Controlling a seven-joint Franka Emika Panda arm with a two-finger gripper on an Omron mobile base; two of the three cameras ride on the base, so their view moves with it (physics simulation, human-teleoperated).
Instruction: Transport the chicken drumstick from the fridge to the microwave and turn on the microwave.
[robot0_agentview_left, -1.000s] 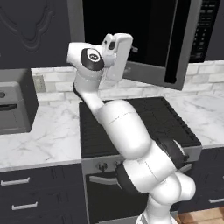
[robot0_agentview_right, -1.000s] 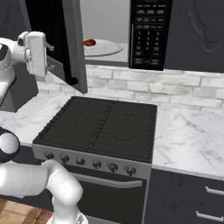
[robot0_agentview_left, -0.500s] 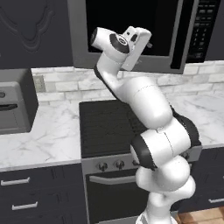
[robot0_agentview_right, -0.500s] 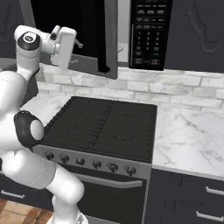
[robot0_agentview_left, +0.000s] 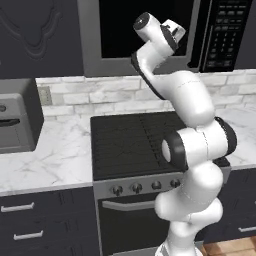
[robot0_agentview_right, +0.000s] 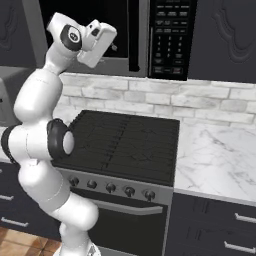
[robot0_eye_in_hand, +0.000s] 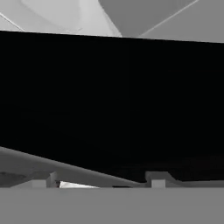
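**Pressing close to the microwave door**

Reaching high, the white arm (robot0_agentview_left: 192, 130) holds its gripper (robot0_agentview_left: 176, 31) against the upper centre of the left base frame, right at the dark glass door (robot0_agentview_left: 145, 30) of the microwave (robot0_agentview_right: 150, 37). In the right base frame the gripper (robot0_agentview_right: 102, 40) sits at upper left, just before the same door, which looks shut. The button panel (robot0_agentview_right: 170, 37) lies to the right of the hand in both base frames. Whether the fingers stand wide or narrow cannot be told; the hand view gives mostly black glass (robot0_eye_in_hand: 113, 100), with nothing seen between the tips. No drumstick can be made out behind the glass. Below, the black stove (robot0_agentview_left: 132, 142) fills mid-frame, flanked by marble counter (robot0_agentview_right: 217, 155), with a grey toaster oven (robot0_agentview_left: 15, 122) at far left.
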